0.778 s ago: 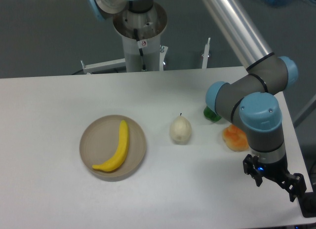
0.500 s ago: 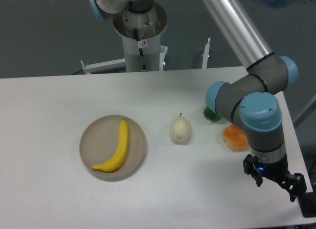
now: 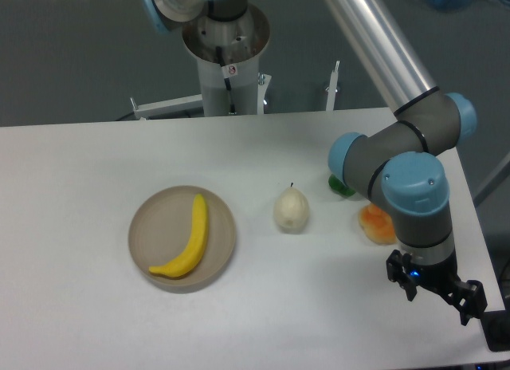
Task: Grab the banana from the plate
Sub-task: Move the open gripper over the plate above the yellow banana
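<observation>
no legible text, labels (anywhere visible)

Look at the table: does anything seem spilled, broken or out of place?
Nothing stands out. The banana lies whole on the plate, the pear stands beside it, and the gripper is far off right.

You've got a white table [image 3: 96, 306]: plate [image 3: 151, 226], pear [image 3: 292, 210], orange item [image 3: 374, 224], green item [image 3: 341, 186] on it.

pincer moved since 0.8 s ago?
Yes, slightly. The black two-finger pincer has shifted left, toward the pale cream pear, and sits at about the same height in view. It is still far from the bright yellow banana.
</observation>
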Robot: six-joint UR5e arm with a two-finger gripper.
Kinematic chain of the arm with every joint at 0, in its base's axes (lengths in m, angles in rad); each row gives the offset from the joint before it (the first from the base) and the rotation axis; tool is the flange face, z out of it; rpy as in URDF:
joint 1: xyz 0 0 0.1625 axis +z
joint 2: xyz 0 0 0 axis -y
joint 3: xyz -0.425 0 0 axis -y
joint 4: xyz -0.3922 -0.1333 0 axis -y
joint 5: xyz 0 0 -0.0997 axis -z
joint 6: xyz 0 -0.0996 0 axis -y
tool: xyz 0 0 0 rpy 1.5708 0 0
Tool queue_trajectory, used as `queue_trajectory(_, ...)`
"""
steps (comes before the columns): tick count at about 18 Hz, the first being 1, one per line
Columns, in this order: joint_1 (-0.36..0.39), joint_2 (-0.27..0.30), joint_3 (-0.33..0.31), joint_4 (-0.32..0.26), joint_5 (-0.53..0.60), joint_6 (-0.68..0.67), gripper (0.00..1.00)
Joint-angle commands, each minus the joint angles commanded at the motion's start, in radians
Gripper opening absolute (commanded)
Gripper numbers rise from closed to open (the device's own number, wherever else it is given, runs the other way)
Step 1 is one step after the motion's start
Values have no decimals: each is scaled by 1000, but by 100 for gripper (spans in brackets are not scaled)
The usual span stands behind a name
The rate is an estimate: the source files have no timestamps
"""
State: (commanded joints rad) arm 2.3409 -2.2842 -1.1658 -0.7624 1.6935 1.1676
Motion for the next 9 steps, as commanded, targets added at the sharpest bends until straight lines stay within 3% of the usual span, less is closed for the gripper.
queue_trajectory(2,-21,44,-35,-14,2,-61,100)
queue_trajectory(5,-43,159,-123,-167,-3,-250,100)
queue_trajectory(7,-75,221,-165,-224,-12,-371,100)
queue_trajectory(9,-129,268,-234,-230,-21,-469,100)
